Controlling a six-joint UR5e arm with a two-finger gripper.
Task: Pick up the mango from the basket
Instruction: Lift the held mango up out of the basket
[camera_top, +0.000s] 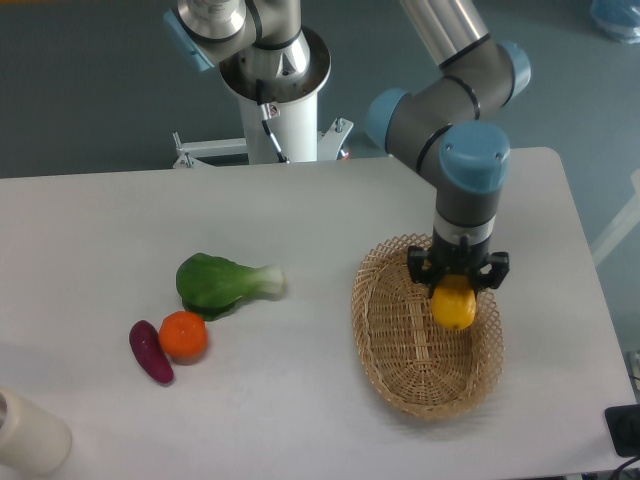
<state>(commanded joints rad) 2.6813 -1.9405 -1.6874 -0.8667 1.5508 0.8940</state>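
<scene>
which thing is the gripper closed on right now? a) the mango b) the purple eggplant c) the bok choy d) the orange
a: the gripper is shut on the yellow mango over the wicker basket, while the other three items lie on the table to the left.

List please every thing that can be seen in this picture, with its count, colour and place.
mango: one, yellow, held in the end effector over the right part of the basket
basket: one, light tan wicker, right side of the table
green vegetable: one, green with a pale stem, left of the middle of the table
orange: one, orange, below the green vegetable
eggplant: one, purple, just left of the orange
cylinder: one, cream, bottom left corner, partly cut off
table: one, white
black object: one, bottom right edge, cut off
arm: one, grey with blue caps, reaching down from the top
end effector: one, black, shut on the mango
</scene>
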